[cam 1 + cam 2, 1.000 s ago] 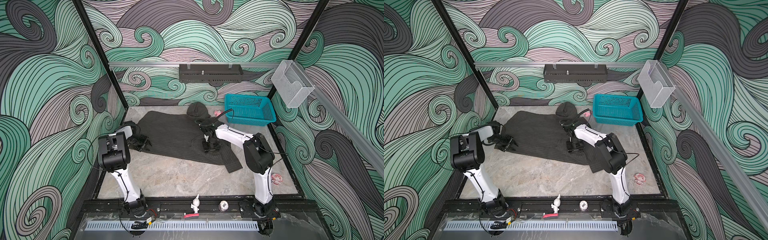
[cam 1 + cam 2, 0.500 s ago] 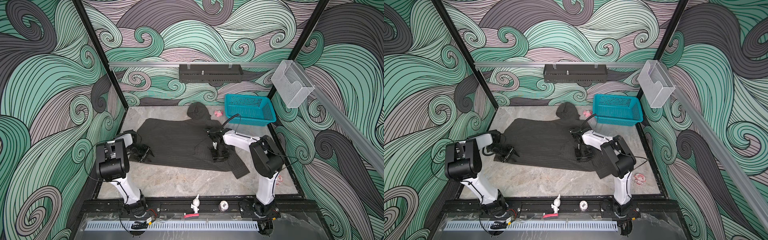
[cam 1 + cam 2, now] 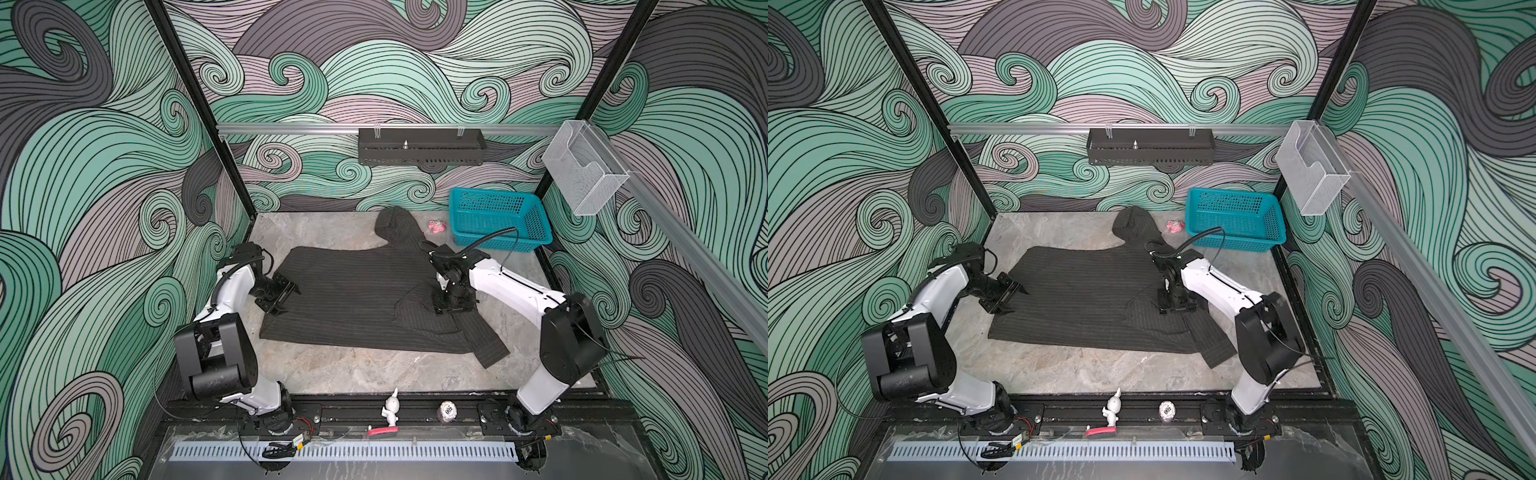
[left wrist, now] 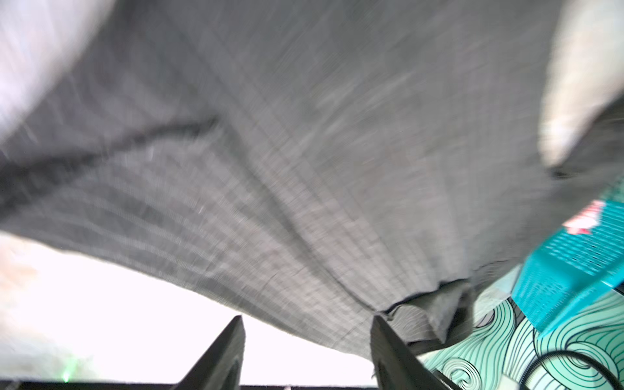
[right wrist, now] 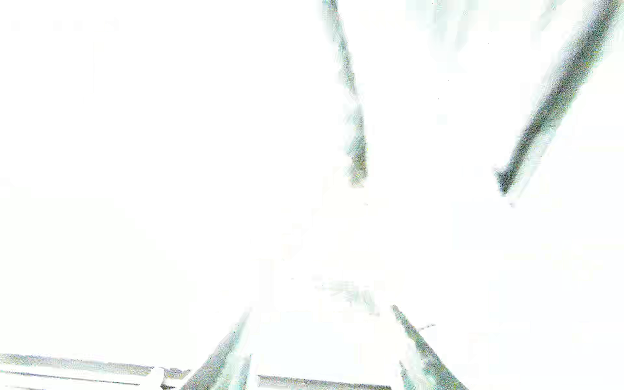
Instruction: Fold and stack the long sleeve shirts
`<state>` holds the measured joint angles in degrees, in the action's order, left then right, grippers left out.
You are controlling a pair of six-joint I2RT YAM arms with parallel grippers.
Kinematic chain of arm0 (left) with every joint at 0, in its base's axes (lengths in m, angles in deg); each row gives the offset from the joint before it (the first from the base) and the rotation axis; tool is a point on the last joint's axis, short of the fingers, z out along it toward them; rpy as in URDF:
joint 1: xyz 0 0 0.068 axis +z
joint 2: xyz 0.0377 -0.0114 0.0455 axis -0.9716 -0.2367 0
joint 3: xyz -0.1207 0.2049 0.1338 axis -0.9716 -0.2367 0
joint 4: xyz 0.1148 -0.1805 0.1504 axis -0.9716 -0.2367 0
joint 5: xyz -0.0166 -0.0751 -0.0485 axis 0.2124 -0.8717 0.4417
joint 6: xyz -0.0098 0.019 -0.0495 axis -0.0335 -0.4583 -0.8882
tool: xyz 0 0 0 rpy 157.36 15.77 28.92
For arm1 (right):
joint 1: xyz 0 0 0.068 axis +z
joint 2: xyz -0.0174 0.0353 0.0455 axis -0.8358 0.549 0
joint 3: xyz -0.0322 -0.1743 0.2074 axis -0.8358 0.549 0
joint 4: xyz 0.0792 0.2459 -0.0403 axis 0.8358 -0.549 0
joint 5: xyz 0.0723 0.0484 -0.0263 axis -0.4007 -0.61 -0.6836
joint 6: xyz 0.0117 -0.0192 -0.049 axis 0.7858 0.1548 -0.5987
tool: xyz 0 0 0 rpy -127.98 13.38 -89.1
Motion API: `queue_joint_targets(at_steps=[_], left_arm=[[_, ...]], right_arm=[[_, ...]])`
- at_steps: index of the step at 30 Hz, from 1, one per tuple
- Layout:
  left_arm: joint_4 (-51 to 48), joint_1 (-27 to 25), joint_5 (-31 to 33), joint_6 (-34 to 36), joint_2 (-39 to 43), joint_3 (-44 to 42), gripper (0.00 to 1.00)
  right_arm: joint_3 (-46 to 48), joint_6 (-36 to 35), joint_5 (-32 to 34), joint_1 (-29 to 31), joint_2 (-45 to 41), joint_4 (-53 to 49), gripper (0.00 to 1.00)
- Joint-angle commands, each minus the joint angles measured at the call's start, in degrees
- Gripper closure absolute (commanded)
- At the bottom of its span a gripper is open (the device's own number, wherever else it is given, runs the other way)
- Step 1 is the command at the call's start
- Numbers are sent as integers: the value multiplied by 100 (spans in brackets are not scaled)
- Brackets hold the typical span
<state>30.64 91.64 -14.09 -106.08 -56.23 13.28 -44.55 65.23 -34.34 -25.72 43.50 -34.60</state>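
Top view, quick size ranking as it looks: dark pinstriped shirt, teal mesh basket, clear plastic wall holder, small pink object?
1. Dark pinstriped shirt, by far the largest.
2-3. Teal mesh basket and clear plastic wall holder look alike; the holder hangs nearer the camera, so they are left unranked.
4. Small pink object, smallest.

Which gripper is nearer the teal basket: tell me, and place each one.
Right. The right gripper is over the shirt's right side, just in front of the teal basket. The left gripper is at the shirt's left edge, across the whole garment from it.
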Motion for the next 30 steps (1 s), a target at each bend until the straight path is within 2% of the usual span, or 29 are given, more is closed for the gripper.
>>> queue_joint_targets(at_steps=[1,4,7,14,22,30], left_arm=[[-492,-99,224,323,28,411,37],[-550,-410,306,507,6,607,36],[-482,-681,213,560,-6,522,36],[-352,-821,62,674,115,115,36],[-306,-821,-27,755,232,-82,36],[-272,-827,-142,735,225,-12,36]], right_arm=[[68,635,537,-329,-353,-323,36],[521,1181,588,-807,-747,-313,34],[948,1428,671,-1135,-1026,-303,31],[1944,2076,307,-1753,-1594,-210,26],[3083,2976,-608,-2157,-2338,283,27],[3867,3506,-1095,-2223,-2438,752,28]])
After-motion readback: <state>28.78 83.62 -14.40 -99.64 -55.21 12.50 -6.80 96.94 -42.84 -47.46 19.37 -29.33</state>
